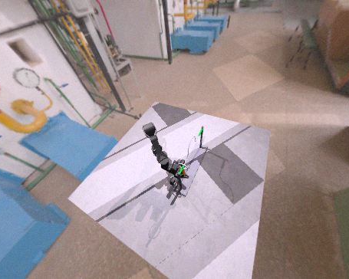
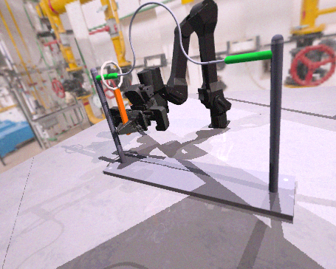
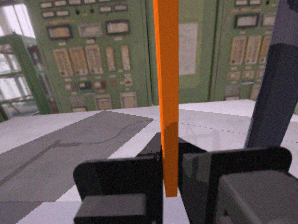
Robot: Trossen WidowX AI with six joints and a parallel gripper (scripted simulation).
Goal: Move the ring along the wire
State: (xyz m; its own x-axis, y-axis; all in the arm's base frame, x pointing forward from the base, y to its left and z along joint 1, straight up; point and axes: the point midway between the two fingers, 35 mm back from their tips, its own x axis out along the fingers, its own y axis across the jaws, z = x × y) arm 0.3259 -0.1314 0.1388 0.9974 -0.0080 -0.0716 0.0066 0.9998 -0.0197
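In the exterior view, the ring (image 1: pixel 186 165) (image 2: pixel 102 79) is at the left end of the wire, around the left green part (image 1: pixel 182 169) (image 2: pixel 112 76), with the wire passing through it. Its orange handle (image 1: pixel 183 172) (image 2: pixel 120 105) (image 3: pixel 167 90) runs downward from the ring, leaning so that its lower end lies farther right. The tool (image 1: pixel 185 176) (image 2: pixel 126 126) (image 3: pixel 162 136) is clamped on the handle near that lower end, and in the wrist view the orange bar rises between the two dark fingers

The left post (image 1: pixel 179 185) (image 2: pixel 111 118) (image 3: pixel 277 75) stands just beside the ring and tool; whether the tool touches this post, I cannot tell. The thin grey wire (image 1: pixel 189 147) (image 2: pixel 181 41) climbs into a tall arch, dips, then meets the right green part (image 1: pixel 200 132) (image 2: pixel 248 57) at the right post (image 1: pixel 201 139) (image 2: pixel 276 114), well apart from the ring. The right post is on the near side, the left one farther off. Both stand on a flat base plate (image 1: pixel 192 180) (image 2: pixel 196 188) on the tabletop (image 1: pixel 226 230) (image 2: pixel 63 214) (image 3: pixel 30 125). The black arm (image 1: pixel 157 149) (image 2: pixel 209 48) stands beyond the wire, bent high, reaching down and left to the handle
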